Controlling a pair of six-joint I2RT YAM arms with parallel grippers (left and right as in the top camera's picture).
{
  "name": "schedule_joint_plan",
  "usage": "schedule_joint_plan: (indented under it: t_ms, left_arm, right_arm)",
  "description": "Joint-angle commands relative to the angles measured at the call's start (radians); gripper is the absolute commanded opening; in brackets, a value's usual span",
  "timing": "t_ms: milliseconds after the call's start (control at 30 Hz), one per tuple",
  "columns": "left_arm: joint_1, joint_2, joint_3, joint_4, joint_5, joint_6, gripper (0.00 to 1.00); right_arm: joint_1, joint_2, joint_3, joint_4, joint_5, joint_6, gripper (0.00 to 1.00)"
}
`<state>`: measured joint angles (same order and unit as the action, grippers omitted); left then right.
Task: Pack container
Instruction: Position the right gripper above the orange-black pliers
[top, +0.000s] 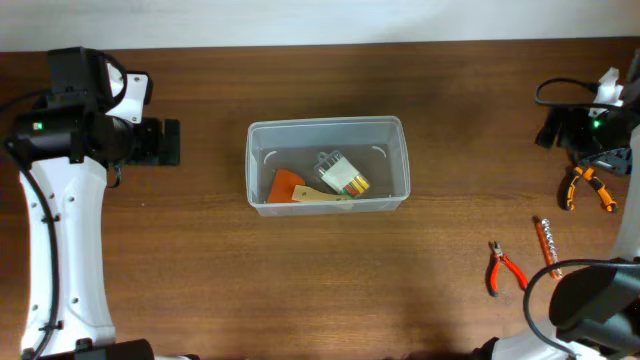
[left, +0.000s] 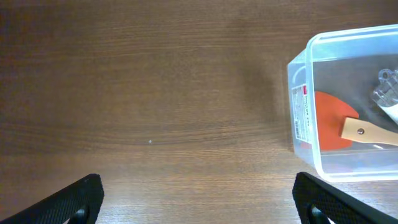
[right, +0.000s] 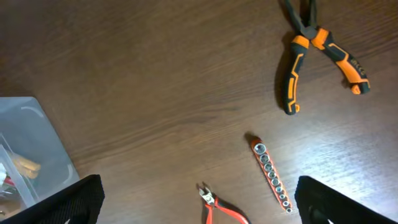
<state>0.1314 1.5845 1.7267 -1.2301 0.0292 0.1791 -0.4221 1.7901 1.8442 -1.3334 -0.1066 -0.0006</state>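
Note:
The container (top: 258, 165) is a clear plastic tub at the table's middle. It holds an orange scraper with a wooden handle (top: 290, 186) and a clear pack of coloured bits (top: 340, 175). My left gripper (top: 163, 143) is open and empty, well left of the tub. In the left wrist view its fingers (left: 199, 205) frame bare wood, with the container (left: 301, 112) and the scraper (left: 333, 121) at the right. My right gripper (top: 552, 128) is open and empty at the far right, high above the table. Its fingers (right: 199, 202) show in the right wrist view, with the container's corner (right: 37, 149) at the left.
Orange-and-black pliers (top: 585, 188) (right: 317, 53), an orange socket rail (top: 546, 245) (right: 272, 174) and small red-handled cutters (top: 505, 270) (right: 221, 208) lie on the wood at the right, well right of the tub.

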Motion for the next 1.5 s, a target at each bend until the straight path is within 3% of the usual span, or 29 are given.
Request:
schedule_joint_plan:
  t_ms: [0, 400, 567, 733, 933, 1467]
  left_arm:
    - [0.003, 0.007, 0.015, 0.002, 0.0, -0.005, 0.99]
    - [0.002, 0.007, 0.015, 0.002, 0.001, -0.005, 0.99]
    - [0.002, 0.007, 0.015, 0.002, 0.0, -0.005, 0.99]
    - [0.003, 0.007, 0.015, 0.002, 0.001, -0.005, 0.99]
    - [0.002, 0.007, 0.015, 0.002, 0.0, -0.005, 0.99]
    - [0.002, 0.007, 0.015, 0.002, 0.0, -0.005, 0.99]
  right_arm:
    - [0.004, 0.024, 0.007, 0.059, -0.021, 0.018, 0.99]
    - [-0.011, 0.209, 0.007, 0.082, 0.074, 0.058, 0.99]
    - [-0.01, 0.214, 0.007, 0.076, 0.085, 0.058, 0.99]
    - [-0.011, 0.226, 0.007, 0.137, 0.221, 0.061, 0.99]
    - [-0.013, 0.248, 0.007, 0.122, 0.22, -0.017, 0.99]
    - [-0.155, 0.294, 0.007, 0.119, 0.078, -0.006, 0.98]
